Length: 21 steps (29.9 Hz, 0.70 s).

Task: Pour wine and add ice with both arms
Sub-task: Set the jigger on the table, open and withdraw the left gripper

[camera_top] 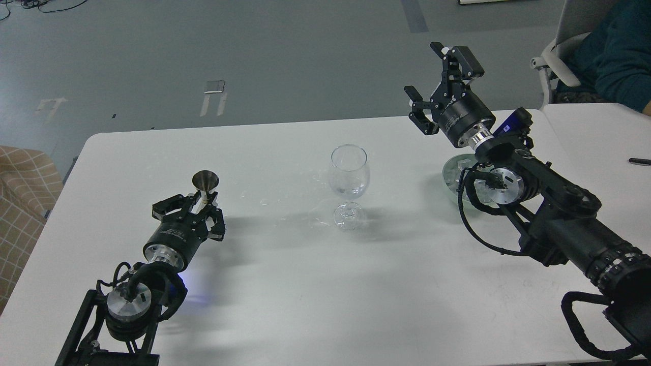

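Observation:
A clear stemmed glass [349, 170] stands mid-table with a little clear wine [349, 191] in its bowl. My left gripper [202, 202] is low over the table's left side, shut on the stem of a small steel jigger [205, 181] that stands upright. My right gripper [423, 70] is open and empty, raised above the table's far right edge. Behind my right arm sits a pale green bowl [449, 178] holding clear ice cubes [462, 163], partly hidden by the wrist.
The white table [285, 284] has a few wet spots near the glass. A second table [600, 132] with a black pen [639, 161] adjoins at the right. A seated person [618, 48] and chair are at the far right.

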Tool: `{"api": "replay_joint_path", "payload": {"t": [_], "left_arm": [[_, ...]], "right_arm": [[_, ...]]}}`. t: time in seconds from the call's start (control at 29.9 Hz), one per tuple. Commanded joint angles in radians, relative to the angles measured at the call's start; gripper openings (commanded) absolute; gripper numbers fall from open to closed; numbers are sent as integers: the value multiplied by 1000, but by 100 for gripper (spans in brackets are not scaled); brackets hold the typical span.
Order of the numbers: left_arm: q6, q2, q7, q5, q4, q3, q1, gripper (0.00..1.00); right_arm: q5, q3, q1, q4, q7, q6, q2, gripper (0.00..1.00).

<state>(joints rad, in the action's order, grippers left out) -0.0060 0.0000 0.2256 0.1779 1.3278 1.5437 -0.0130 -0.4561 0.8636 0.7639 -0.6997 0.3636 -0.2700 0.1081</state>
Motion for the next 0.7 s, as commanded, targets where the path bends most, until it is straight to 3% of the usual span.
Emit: {"api": "replay_joint_path", "payload": {"t": [0.0, 0.67], "left_arm": [[0, 0, 0, -1, -1, 0, -2, 29], [0, 0, 1, -1, -7, 1, -1, 30]], "right_arm": [[-1, 0, 0, -1, 0, 0, -1, 100], [-1, 0, -1, 0, 0, 2, 1, 100]]}}
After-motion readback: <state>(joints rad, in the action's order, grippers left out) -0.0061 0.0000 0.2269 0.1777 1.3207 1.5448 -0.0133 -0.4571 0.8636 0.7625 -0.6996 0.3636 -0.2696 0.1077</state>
